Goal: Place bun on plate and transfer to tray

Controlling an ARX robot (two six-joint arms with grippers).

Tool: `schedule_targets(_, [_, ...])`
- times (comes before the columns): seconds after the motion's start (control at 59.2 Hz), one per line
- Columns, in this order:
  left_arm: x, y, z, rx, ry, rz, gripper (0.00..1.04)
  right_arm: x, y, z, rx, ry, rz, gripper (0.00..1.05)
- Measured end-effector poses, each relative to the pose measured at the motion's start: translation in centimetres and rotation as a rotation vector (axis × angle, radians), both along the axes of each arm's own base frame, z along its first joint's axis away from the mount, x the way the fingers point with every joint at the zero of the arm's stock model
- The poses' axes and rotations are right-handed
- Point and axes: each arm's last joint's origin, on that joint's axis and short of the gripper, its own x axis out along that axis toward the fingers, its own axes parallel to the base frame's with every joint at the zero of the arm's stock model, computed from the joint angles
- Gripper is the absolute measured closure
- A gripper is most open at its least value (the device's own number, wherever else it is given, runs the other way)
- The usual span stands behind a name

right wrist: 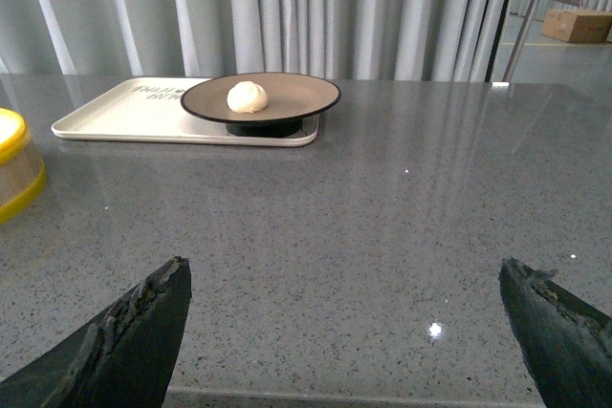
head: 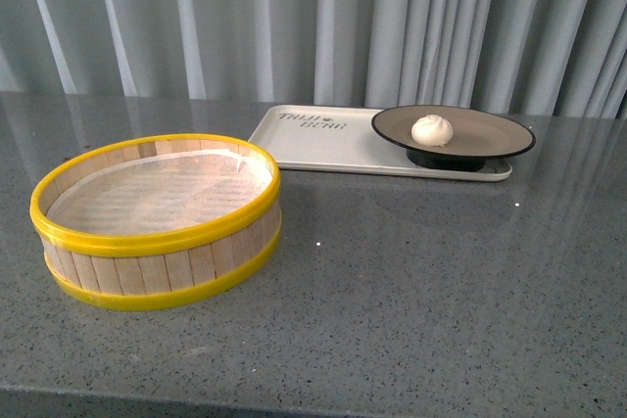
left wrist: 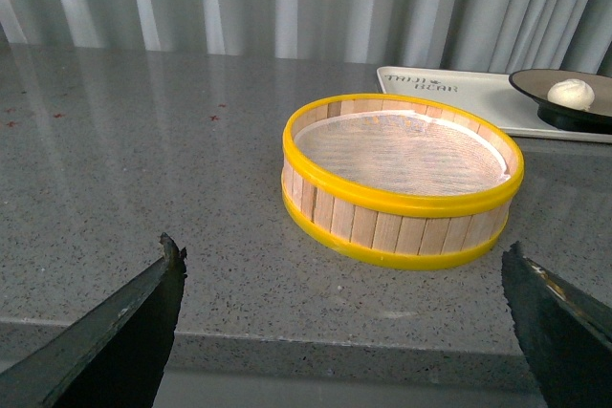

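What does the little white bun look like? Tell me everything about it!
The bun is small, round and creamy white, with a soft, smooth look and faint folds on top. It sits upright near the middle of the tan, black-rimmed plate, touching only that plate. The plate rests on the white tray. Neither gripper is near the bun.

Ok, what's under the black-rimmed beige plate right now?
The black-rimmed beige plate, carrying the cream-white bun, stands on the right end of the rectangular cream-white tray. Its black foot meets the tray; the tray surface beneath is hidden.
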Motion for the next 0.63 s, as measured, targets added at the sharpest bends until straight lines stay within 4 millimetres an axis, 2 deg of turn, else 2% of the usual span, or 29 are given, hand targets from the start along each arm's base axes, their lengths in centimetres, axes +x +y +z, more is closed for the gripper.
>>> schedule_targets(0.625, [0.00, 0.00, 0.00, 0.000, 0.000, 0.000, 0.07, 0.00, 0.00, 0.00, 0.000, 0.000, 0.000, 0.08])
